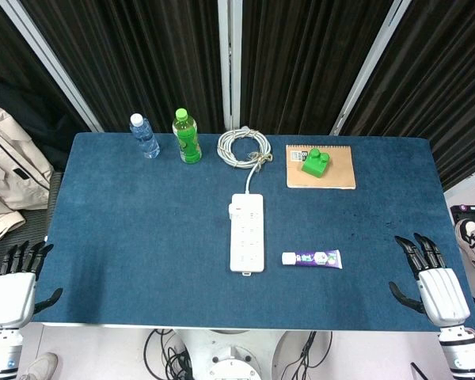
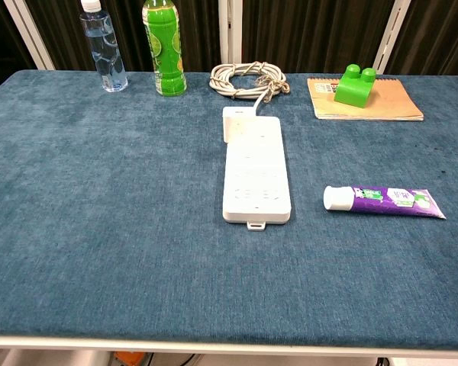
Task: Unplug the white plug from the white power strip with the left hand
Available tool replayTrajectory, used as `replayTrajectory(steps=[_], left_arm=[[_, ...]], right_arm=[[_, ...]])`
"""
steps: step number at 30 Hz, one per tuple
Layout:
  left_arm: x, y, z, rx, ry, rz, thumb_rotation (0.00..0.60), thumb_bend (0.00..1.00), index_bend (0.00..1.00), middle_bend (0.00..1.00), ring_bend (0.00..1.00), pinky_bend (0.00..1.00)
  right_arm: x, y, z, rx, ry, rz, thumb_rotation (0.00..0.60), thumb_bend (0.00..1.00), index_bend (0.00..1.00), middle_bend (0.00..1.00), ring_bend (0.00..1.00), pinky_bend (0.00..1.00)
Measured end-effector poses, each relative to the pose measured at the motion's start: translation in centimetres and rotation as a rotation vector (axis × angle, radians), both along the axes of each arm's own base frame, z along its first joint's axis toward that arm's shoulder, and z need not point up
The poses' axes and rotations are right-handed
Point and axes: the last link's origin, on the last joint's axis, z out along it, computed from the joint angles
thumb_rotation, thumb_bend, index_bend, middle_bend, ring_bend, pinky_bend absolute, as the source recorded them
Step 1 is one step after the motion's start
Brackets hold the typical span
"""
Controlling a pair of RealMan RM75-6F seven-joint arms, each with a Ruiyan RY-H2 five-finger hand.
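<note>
Blue fabric, short-napped like velvet, over a rectangular worktop [image 1: 127, 237]. At its middle, lying lengthwise from far to near: white power strip [image 1: 247, 233], smooth hard plastic, long and flat with rounded corners and a small tab at the near end. White plug [image 1: 234, 209], a small blocky shape, seated at the strip's far left corner; hard to separate from the strip, white on white. Sockets barely readable in either view. Coiled white cable [image 1: 243, 147], tied with a twist, near the far edge just beyond the strip.

Left hand [image 1: 14, 286] off the near left corner of the worktop, white back, dark fingers spread apart, holding nothing; well apart from the plug, which sits far to its right and further back. Right hand [image 1: 433, 283] over the near right corner, fingers likewise spread and empty. Both cut off at the wrist by the frame's bottom; neither seen in the chest view.

Along the far edge: clear water bottle [image 1: 144, 135] with white cap, beside a green bottle [image 1: 187, 136]. Toward the far right corner, brown spiral notebook [image 1: 321, 167], matte card cover, with a glossy green toy brick [image 1: 316, 161] resting on it. Purple toothpaste tube [image 1: 312, 259], white cap, just right of the strip's near end; print too small to read.
</note>
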Motion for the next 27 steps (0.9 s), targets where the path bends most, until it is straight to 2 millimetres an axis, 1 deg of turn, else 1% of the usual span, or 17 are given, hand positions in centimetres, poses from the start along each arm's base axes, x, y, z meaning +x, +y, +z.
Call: replayTrajectory(steps=[7, 15, 18, 21, 23, 25, 27], left_arm=[[-0.1, 0.4, -0.2, -0.009, -0.002, 0.006, 0.6, 0.18, 0.16, 0.12, 0.0, 0.02], [0.1, 0.6, -0.2, -0.008, 0.0, -0.009, 0.6, 0.18, 0.16, 0.12, 0.0, 0.02], [0.3, 0.8, -0.2, -0.014, 0.0, -0.02, 0.6, 0.18, 0.16, 0.12, 0.0, 0.02], [0.7, 1.4, -0.2, -0.019, 0.003, -0.04, 0.6, 0.18, 0.15, 0.12, 0.0, 0.02], [1.2, 1.8, -0.3, -0.024, 0.01, -0.062, 0.6, 0.18, 0.16, 0.12, 0.0, 0.03], [1.8, 2.2, -0.3, -0.03, 0.013, -0.09, 0.6, 0.18, 0.16, 0.12, 0.0, 0.03], [2.6, 2.8, -0.5, -0.041, 0.011, -0.123, 0.6, 0.18, 0.16, 0.12, 0.0, 0.03]], right_arm=[[0.3, -0.6, -0.4, 0.011, 0.009, -0.002, 0.6, 0.23, 0.0, 0.13, 0.0, 0.01], [0.4, -0.5, -0.3, 0.009, 0.009, 0.006, 0.6, 0.24, 0.0, 0.13, 0.0, 0.01], [0.6, -0.5, -0.4, 0.02, 0.009, 0.019, 0.6, 0.3, 0.0, 0.13, 0.0, 0.01], [1.0, -0.9, -0.9, 0.051, 0.009, 0.044, 0.6, 0.43, 0.0, 0.15, 0.0, 0.02], [1.6, -1.3, -1.5, 0.086, 0.011, 0.071, 0.6, 0.5, 0.02, 0.16, 0.0, 0.03], [2.3, -1.8, -2.2, 0.127, 0.013, 0.104, 0.6, 0.52, 0.04, 0.16, 0.0, 0.04], [3.1, -2.4, -3.0, 0.165, 0.014, 0.134, 0.6, 0.52, 0.06, 0.17, 0.0, 0.04]])
